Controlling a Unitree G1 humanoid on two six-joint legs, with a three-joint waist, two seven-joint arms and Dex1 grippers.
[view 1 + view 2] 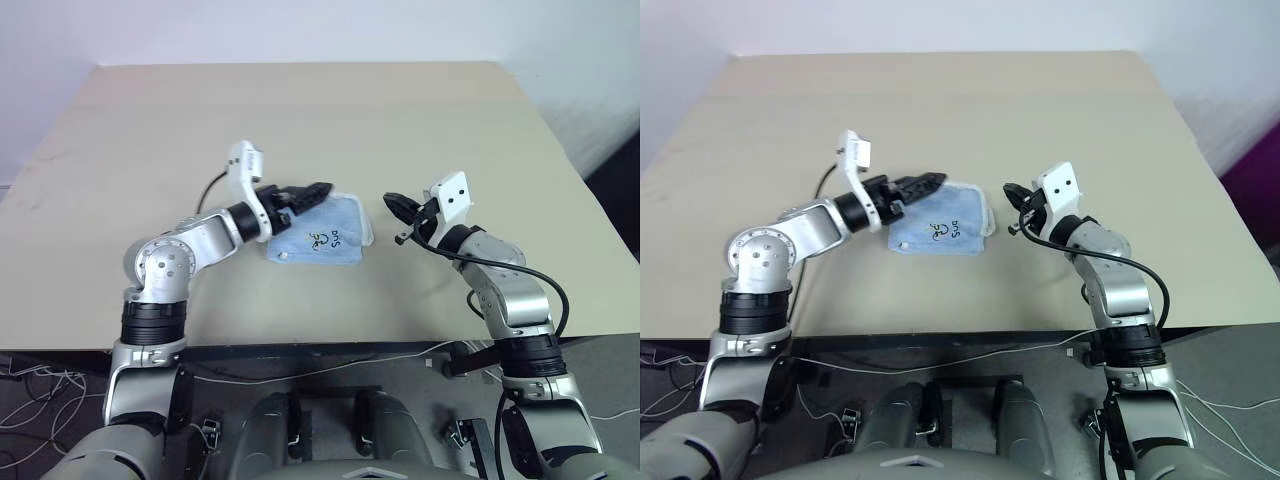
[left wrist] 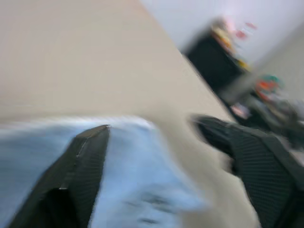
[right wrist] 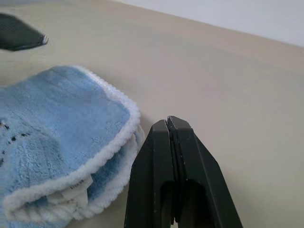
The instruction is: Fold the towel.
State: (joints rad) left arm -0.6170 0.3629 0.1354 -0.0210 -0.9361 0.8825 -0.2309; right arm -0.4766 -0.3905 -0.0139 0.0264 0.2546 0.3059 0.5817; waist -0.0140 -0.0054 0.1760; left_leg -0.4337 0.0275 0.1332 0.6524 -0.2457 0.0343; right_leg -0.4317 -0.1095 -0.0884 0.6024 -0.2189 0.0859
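Your towel (image 1: 325, 238) is lying folded (layers stacked, white edging showing) mid-worktop (image 1: 300, 110). Your left pincer (image 1: 312, 192) is hovering over its far-left corner with fingers spread, gripping nothing. Your right pincer (image 1: 392, 204) is sitting pressed shut just beside the towel's right edge.

I see the folded towel (image 1: 322, 236) lying on the table (image 1: 300, 120) between my grippers: left gripper (image 1: 305, 196) over its left edge, right gripper (image 1: 395, 205) just beside its right edge.

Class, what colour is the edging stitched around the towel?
White, around the light blue towel; the right wrist view shows it best.
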